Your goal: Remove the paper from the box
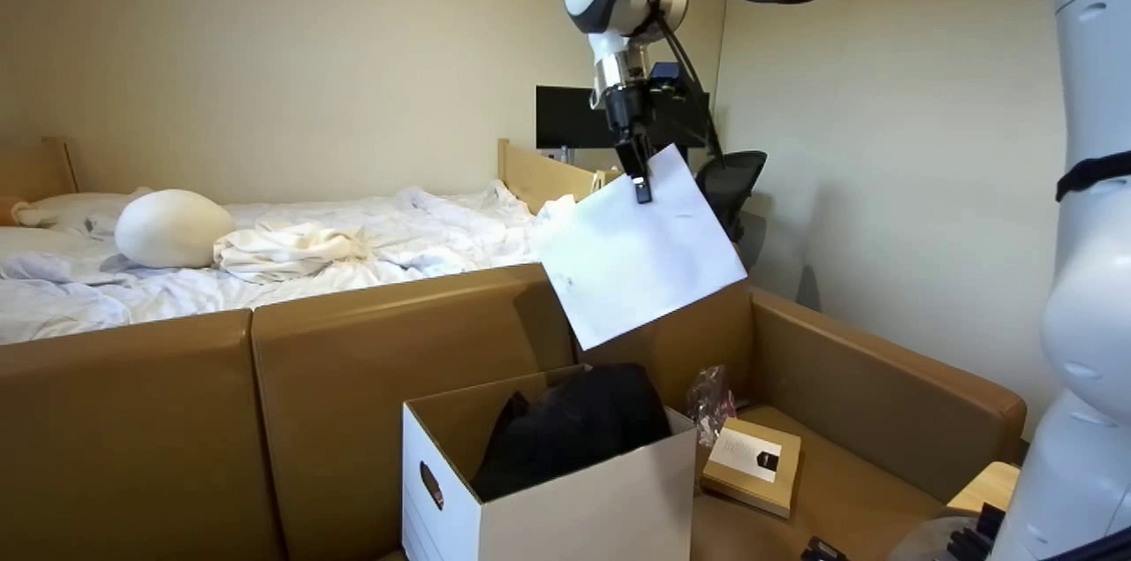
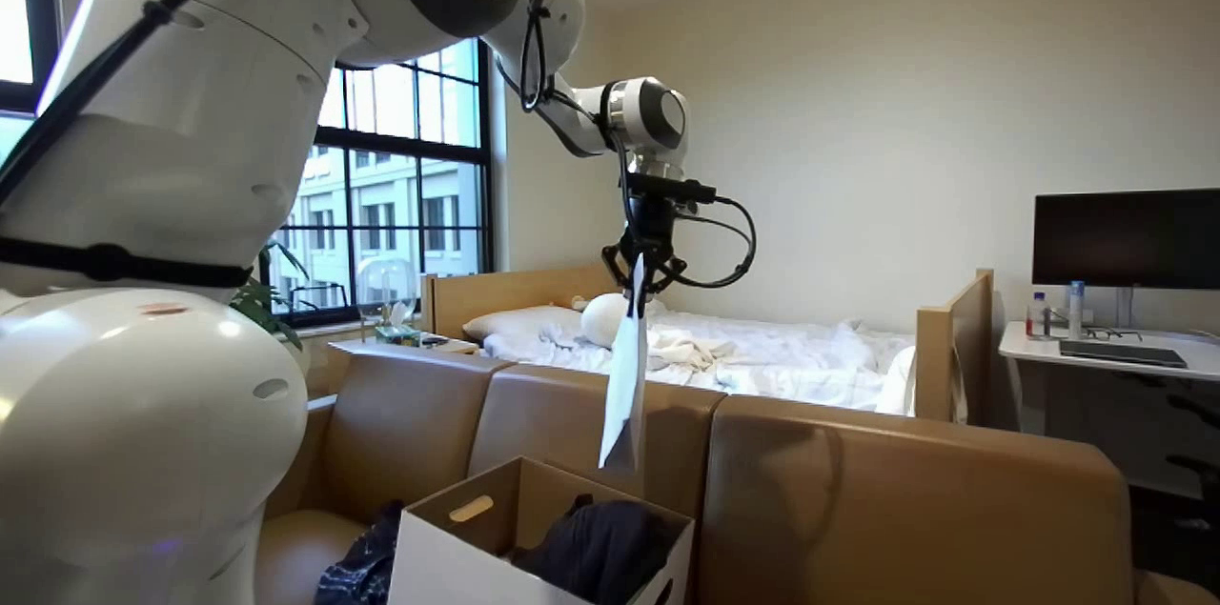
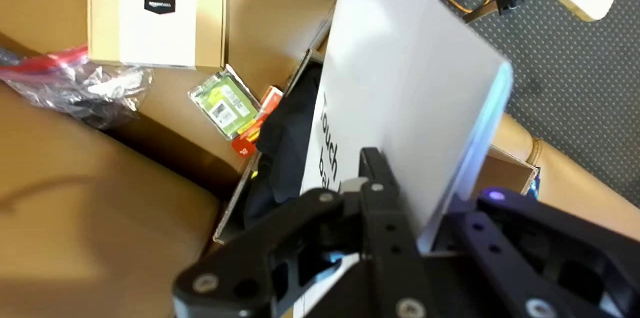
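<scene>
A brown leather-like sofa (image 1: 398,349) spans the lower part of the frame in an exterior view. At bottom centre stands an open white cardboard box (image 1: 588,508). Above it, right of centre, a large thin white paper sheet (image 1: 641,269) hangs tilted, apart from the box. It is probably light, flexible and easily creased, and may flutter or slip. The black gripper (image 1: 642,190) pinches its upper edge near the top corner, likely a sound hold.

Paper (image 1: 641,256) above the box (image 1: 588,504) on the sofa (image 1: 398,349), package (image 1: 749,462) beside the box, bed (image 1: 424,234) behind the sofa.
</scene>
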Controlling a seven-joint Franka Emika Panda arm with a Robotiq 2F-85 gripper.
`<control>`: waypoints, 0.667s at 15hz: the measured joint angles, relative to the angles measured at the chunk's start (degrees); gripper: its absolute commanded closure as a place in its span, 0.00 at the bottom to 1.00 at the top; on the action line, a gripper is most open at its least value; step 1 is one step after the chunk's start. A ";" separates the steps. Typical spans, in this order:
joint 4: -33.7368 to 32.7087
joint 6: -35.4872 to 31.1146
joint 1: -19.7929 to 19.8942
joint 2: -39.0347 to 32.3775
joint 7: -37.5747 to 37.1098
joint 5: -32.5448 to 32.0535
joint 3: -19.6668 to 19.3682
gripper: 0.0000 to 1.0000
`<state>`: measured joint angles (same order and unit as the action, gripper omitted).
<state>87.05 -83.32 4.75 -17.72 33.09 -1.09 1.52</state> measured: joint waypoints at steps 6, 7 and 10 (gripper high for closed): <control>-7.16 12.08 5.80 -0.75 1.93 -3.12 -6.05 0.96; -9.08 14.29 6.64 -1.46 2.04 -4.30 -6.92 0.96; -15.82 19.43 9.01 -5.59 2.16 -7.75 -8.93 0.96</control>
<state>71.23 -63.89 13.76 -23.31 35.25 -8.84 -7.41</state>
